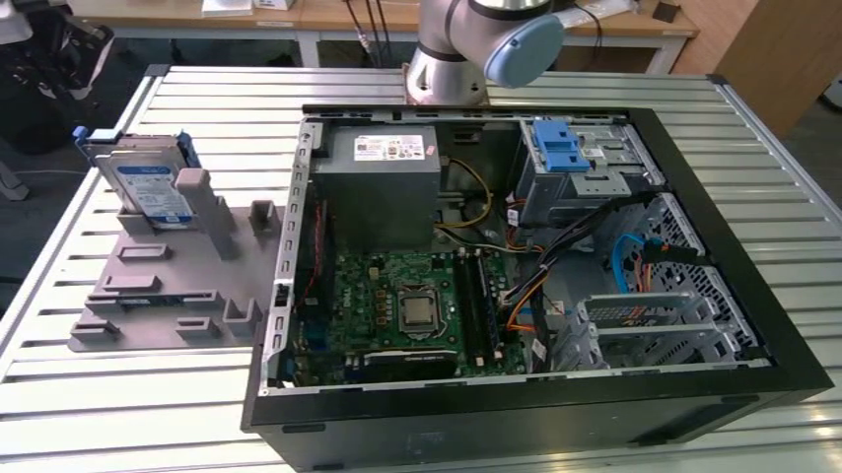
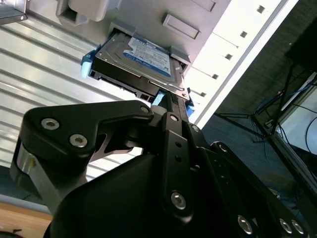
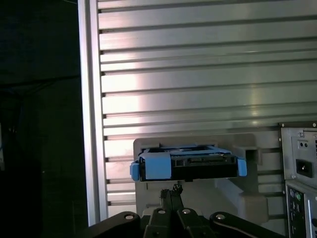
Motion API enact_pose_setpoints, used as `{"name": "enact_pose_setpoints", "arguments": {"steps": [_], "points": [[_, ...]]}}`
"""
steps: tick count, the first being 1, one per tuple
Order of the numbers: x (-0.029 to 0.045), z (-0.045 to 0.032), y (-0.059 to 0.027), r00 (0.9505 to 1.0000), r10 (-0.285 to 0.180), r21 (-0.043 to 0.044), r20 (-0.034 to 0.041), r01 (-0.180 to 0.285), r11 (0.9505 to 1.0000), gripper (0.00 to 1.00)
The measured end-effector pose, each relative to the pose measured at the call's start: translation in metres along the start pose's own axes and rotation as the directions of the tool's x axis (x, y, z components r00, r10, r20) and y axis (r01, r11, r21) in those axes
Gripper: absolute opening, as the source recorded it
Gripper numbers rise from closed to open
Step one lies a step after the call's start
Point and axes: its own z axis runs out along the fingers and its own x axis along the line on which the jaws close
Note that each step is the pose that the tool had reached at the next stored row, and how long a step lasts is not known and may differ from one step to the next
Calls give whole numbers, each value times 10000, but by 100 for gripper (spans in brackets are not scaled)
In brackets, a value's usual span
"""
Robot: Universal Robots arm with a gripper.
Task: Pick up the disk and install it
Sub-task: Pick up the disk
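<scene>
1 closed pincer beside disk

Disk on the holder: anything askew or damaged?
Nothing stands out. The disk stands propped in the grey holder, seated squarely, with blue rails on both ends and its label intact.

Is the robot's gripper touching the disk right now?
Cannot tell. In both wrist views the tip of the gripper sits right at the edge of the disk, but neither view shows a plain gap or plain contact between them.
</scene>
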Motion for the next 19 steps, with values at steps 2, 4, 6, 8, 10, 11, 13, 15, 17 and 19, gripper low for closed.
{"name": "enact_pose_setpoints", "arguments": {"steps": [2,4,6,8,10,11,13,15,17,19], "points": [[21,4,5,10000,0,0,0,0,10000,11],[34,7,7,10000,0,0,1,0,10000,11],[36,13,8,10000,-60,1,-1,60,10000,11],[36,17,7,9991,-416,9,-18,416,9991,11],[37,23,7,9970,-774,15,-33,774,9970,11],[37,25,7,9954,-955,18,-41,955,9954,11],[36,30,7,9911,-1327,24,-57,1327,9912,11],[37,32,7,9857,-1681,30,-73,1681,9858,11],[37,34,7,9793,-2021,34,-87,2022,9793,11],[37,34,7,9725,-2329,37,-101,2329,9725,11]]}}
